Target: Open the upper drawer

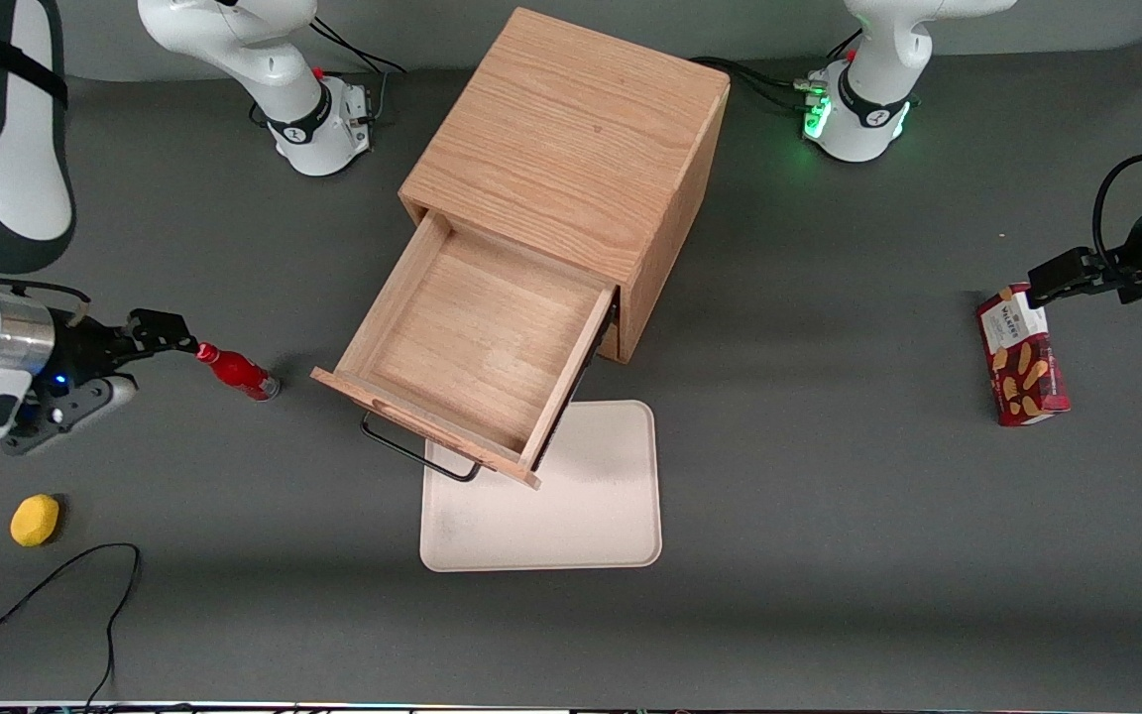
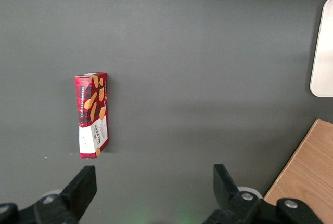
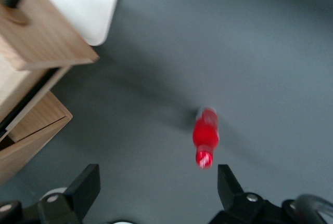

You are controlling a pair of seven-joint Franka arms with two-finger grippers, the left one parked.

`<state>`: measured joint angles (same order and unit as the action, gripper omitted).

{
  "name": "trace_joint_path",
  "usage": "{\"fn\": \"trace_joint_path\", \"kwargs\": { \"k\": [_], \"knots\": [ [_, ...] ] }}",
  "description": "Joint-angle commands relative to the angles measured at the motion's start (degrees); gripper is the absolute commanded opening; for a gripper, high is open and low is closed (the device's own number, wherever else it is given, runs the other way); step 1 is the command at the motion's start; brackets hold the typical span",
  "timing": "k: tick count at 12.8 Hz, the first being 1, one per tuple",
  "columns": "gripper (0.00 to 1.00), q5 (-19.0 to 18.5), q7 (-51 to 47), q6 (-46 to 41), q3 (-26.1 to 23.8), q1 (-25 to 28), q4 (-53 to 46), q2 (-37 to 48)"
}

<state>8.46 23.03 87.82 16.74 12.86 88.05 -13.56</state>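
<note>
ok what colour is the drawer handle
Black, on the upper drawer; handle shows best in the front view. Gripper is open, away from it.

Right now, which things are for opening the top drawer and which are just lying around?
For the job: upper drawer, already pulled out of the cabinet; gripper, open, above the table beside the red bottle.

Lying about: red bottle, yellow ball, biscuit box, beige tray.

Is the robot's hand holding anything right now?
No. The gripper is open and empty, above the table beside the red bottle, away from the open upper drawer.
</note>
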Motion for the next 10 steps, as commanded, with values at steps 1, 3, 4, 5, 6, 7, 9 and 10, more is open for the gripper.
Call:
{"fn": "trace_joint_path", "kwargs": {
  "k": [1,3,4,5,6,7,9,10],
  "knots": [
    [1.00,-3.1,-14.6,0.6,0.3,2.0,6.3,5.6],
    [0.99,-4.7,-21.0,-1.2,0.6,2.1,6.4,7.1],
    [1.00,-5.8,-22.5,-0.6,0.7,2.2,6.5,8.1],
    [1.00,-5.8,-22.9,-0.1,0.7,2.1,6.5,8.9],
    [1.00,-5.9,-23.3,0.5,0.6,2.3,7.9,10.2],
    [1.00,-6.0,-24.9,2.3,0.4,2.8,9.9,12.0],
    [1.00,-6.3,-29.4,7.3,0.5,5.6,16.2,16.6],
    [1.00,-6.3,-29.1,7.5,0.6,5.6,16.7,17.2]
  ]
}}
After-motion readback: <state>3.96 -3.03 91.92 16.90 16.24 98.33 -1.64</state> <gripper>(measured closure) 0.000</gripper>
